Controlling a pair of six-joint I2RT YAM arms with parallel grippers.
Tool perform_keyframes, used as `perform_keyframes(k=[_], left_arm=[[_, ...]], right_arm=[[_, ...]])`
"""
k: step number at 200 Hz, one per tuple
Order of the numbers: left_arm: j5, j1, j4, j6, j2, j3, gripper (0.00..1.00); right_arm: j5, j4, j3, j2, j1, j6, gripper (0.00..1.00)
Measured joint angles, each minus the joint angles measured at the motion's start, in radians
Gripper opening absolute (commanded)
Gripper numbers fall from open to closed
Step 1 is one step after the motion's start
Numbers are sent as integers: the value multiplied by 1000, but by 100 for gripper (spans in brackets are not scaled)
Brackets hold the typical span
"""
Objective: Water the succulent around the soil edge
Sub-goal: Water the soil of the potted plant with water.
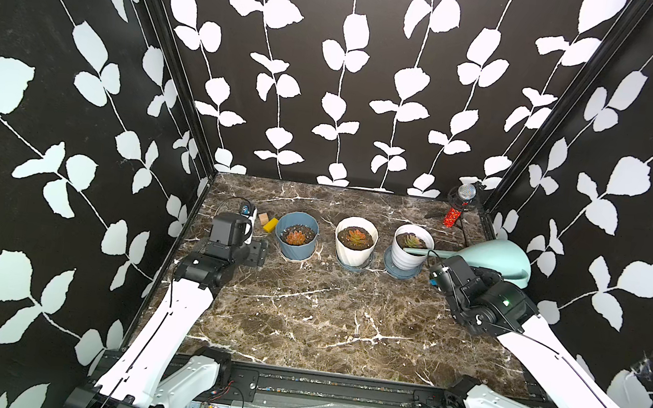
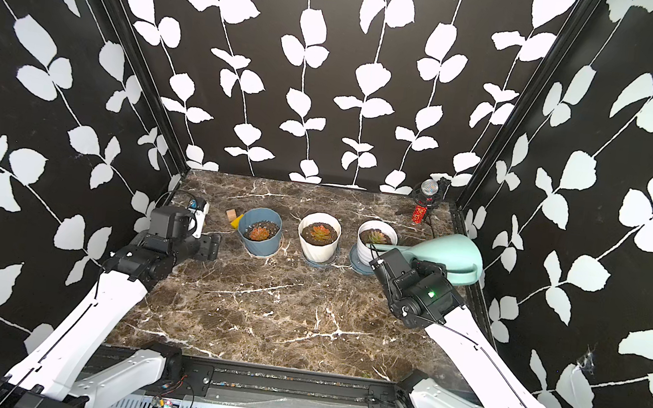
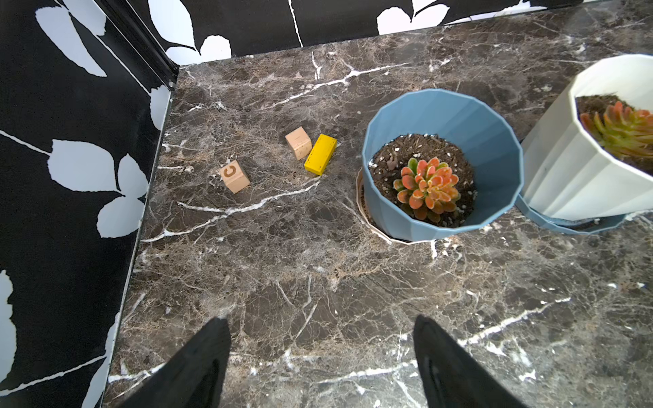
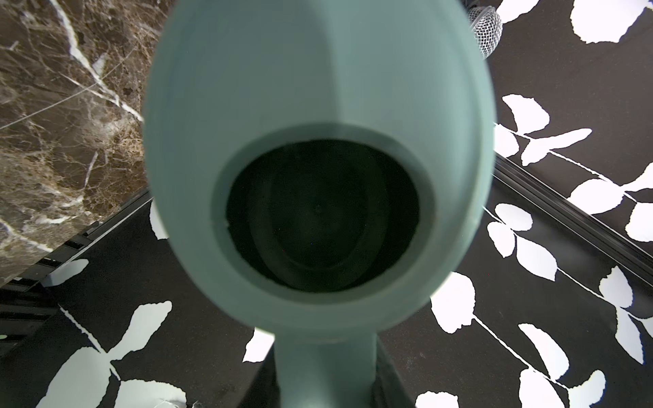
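A mint-green watering can (image 1: 498, 256) is tipped on its side at the right. Its long spout (image 1: 424, 250) reaches over the rim of the rightmost white ribbed pot (image 1: 408, 260). That pot holds a green-pink succulent (image 1: 412, 240) in dark soil, and the spout tip is over the soil just in front of the plant. My right gripper (image 1: 486, 273) is shut on the can's handle (image 4: 327, 374); the can's body (image 4: 318, 88) fills the right wrist view. No water stream can be made out. My left gripper (image 1: 256, 253) is open and empty, low over the marble left of the blue pot; its black fingertips (image 3: 219, 328) stand wide apart.
A blue pot (image 1: 295, 251) and a middle white pot (image 1: 354, 254), each with an orange succulent, stand in a row left of the watered pot. Two wooden cubes (image 3: 234, 176) and a yellow block (image 3: 320, 154) lie near the blue pot. A microphone (image 1: 461, 203) stands at the back right corner.
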State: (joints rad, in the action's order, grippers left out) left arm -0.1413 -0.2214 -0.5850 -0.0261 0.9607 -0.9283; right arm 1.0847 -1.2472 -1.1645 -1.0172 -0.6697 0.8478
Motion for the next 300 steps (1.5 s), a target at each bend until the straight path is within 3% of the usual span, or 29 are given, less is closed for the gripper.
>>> perform_keyframes(k=[168,300], left_arm=[[1,0,0,0,0,0,83],[2,0,0,0,-11,0,83]], right_arm=[[38,-100,29,75,16,-50,0],[48,27,32,64,69,27,0]])
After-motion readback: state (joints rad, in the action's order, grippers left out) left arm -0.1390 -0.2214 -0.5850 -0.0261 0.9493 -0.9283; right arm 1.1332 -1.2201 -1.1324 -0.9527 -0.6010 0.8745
